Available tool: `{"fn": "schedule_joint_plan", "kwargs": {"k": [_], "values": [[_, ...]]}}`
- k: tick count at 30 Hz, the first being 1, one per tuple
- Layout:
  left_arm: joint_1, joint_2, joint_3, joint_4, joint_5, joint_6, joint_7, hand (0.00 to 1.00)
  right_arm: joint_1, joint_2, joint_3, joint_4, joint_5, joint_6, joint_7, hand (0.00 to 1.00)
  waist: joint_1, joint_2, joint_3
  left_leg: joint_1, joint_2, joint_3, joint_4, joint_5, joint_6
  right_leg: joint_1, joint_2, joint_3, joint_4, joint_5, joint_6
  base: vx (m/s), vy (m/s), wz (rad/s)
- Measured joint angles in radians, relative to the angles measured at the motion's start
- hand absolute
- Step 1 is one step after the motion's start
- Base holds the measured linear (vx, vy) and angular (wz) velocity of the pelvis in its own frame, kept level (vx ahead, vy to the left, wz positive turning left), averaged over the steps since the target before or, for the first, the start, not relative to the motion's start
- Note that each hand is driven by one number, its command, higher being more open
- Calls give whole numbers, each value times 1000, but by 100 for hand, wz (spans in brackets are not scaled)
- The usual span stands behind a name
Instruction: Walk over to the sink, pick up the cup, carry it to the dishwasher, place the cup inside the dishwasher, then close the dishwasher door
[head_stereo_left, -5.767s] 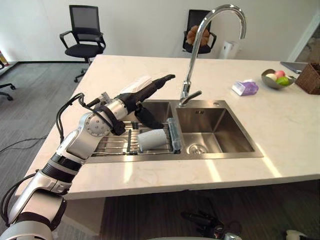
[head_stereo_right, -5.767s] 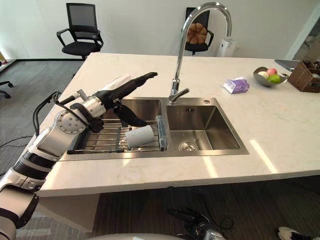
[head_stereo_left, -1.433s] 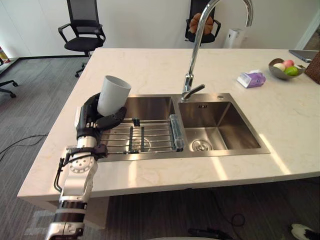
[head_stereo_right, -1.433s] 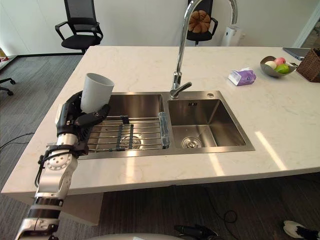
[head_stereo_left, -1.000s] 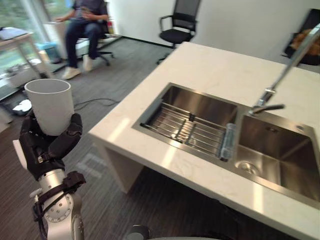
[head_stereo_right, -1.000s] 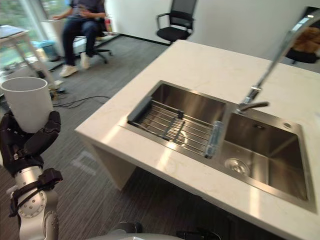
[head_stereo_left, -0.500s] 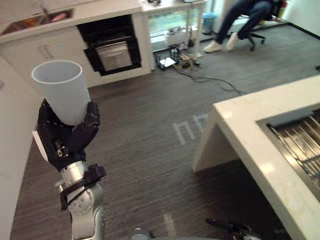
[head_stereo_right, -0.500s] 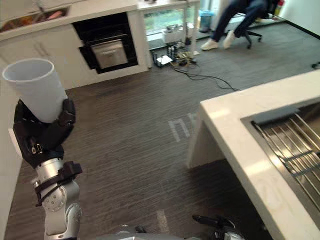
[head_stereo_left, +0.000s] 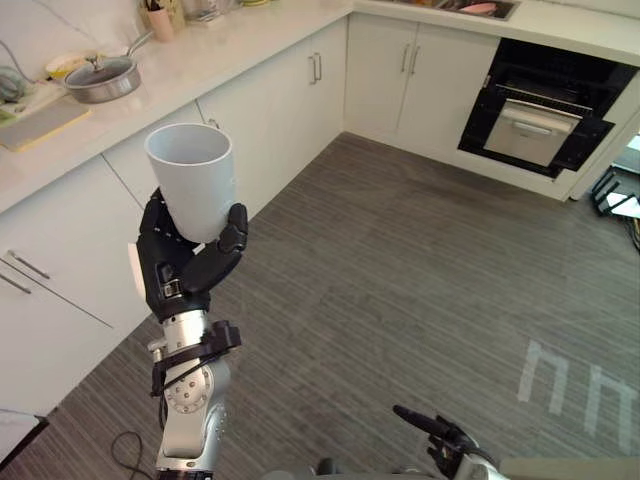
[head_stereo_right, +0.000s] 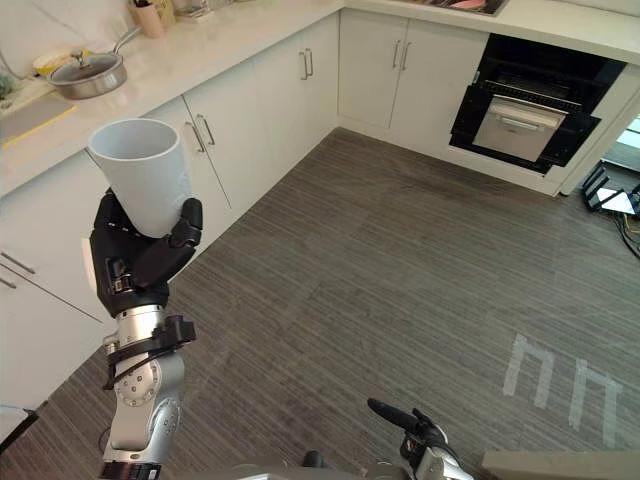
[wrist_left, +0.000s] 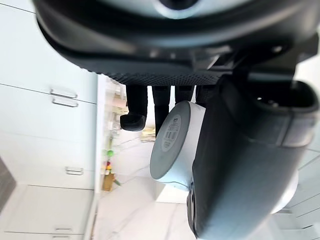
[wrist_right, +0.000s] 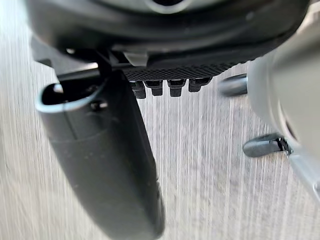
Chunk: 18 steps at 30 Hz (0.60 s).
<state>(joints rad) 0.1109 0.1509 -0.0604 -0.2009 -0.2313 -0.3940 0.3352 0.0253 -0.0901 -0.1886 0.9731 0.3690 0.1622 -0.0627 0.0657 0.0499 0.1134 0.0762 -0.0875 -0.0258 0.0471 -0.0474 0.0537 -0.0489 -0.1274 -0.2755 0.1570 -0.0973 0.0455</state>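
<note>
- Swinging round since half a second ago, the head views leave the island and the seated person behind and face a corner of white cabinets (head_stereo_left: 300, 90); that is the camera turning, not the things moving.
- Still clamped in the left hand (head_stereo_left: 183, 270), the cup (head_stereo_left: 193, 190) rides along, upright, mouth up.
- Fingers and thumb curl round the cup's lower half, and its rim stands clear above the hand.
- Low and to the right of that hand, the right hand (head_stereo_left: 447, 447) hangs over the grey floor (head_stereo_left: 400, 280), its fingers spread.
- Beyond the left hand and to its left, a lidded pan (head_stereo_left: 98, 80) sits on the pale surface (head_stereo_left: 200, 55).
- Far ahead and to the right of the cup, across the floor, a black built-in appliance (head_stereo_left: 540, 125) is set among the cabinets.
</note>
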Motion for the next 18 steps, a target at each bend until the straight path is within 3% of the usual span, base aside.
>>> {"fn": "schedule_joint_plan", "kwargs": {"k": [1,4,9,11,12,16,18], "values": [[2,11,-5,5,0,18,-3,0,9,7,8,-2,1,3,-6,100,0,-19,-11,12,-10,0,2,-18,-28,2,-11,-1,-3,94,-15,183,-81,10],[1,14,-5,7,-1,27,-18,0,21,6,20,-1,2,13,-33,100,-5,-19,-21,22,13,35,33,-68,-64,66,8,-15,-67,92,-1,178,-92,15],[6,23,-3,7,-24,51,-57,0,33,-17,20,-2,1,21,-43,100,-15,-16,-28,61,33,97,41,-79,-69,130,27,-18,-99,91,-2,116,-35,13],[15,30,5,7,-24,51,-60,0,34,-19,20,-2,1,21,-40,100,-16,-17,-38,64,33,104,40,-84,-68,135,29,-13,-107,92,-2,43,15,-2],[47,35,14,8,-25,49,-94,0,58,10,79,4,-2,28,9,100,-31,-54,-60,77,38,122,-36,-25,-11,152,52,-5,-183,140,-1,0,0,0],[52,35,15,8,-25,48,-93,0,70,9,79,3,-2,28,11,100,-32,-54,-65,82,39,132,-39,-25,-12,150,55,3,-192,141,-2,1,0,-7],[80,20,27,8,-27,46,-92,0,98,8,79,-6,-1,28,22,100,-29,-52,-100,82,44,161,-48,-35,-17,143,68,38,-213,148,-9,24,-5,-47]]}}
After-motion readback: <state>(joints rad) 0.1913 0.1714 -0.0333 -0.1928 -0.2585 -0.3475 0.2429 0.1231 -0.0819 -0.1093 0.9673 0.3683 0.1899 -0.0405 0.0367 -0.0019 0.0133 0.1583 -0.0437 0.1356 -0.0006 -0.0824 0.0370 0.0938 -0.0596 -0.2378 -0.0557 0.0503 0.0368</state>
